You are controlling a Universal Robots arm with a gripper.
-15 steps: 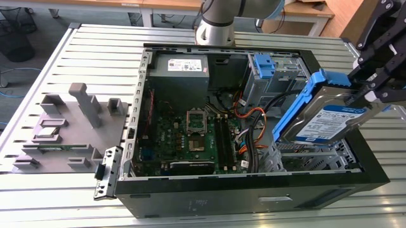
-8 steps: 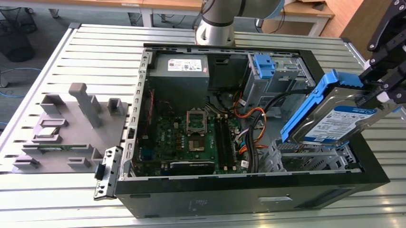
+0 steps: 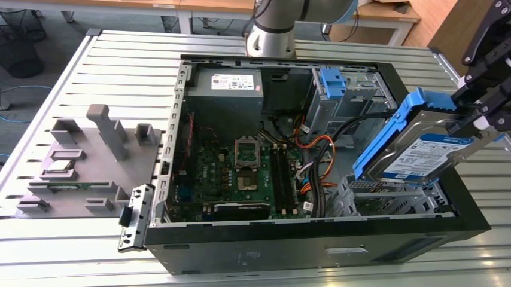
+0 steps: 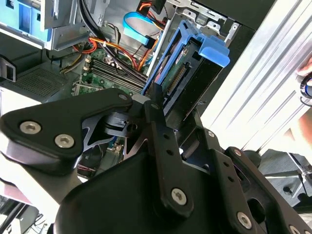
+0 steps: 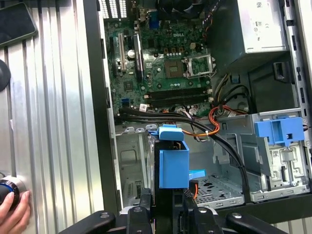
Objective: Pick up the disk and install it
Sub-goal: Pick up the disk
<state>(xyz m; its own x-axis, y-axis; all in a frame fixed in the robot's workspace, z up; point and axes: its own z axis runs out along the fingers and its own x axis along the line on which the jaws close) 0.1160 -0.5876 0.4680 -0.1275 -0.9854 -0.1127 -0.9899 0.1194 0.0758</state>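
Gripper clamps the disk, held tilted above the cage in the case; cables run just beside the cage, a blue bracket beyond it

Silver-grey disk, blue-and-white label, bright blue bracket; green motherboard; black case.

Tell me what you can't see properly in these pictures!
- The disk: in the exterior view, the claw hides its end toward the exterior view's right.
- Its label: turned away in both wrist views.
- The arm: cut off by the exterior view's top edge.
- A hand: cut off by the first wrist view's edge.
- The bay under the disk: partly hidden by the disk in the exterior view.
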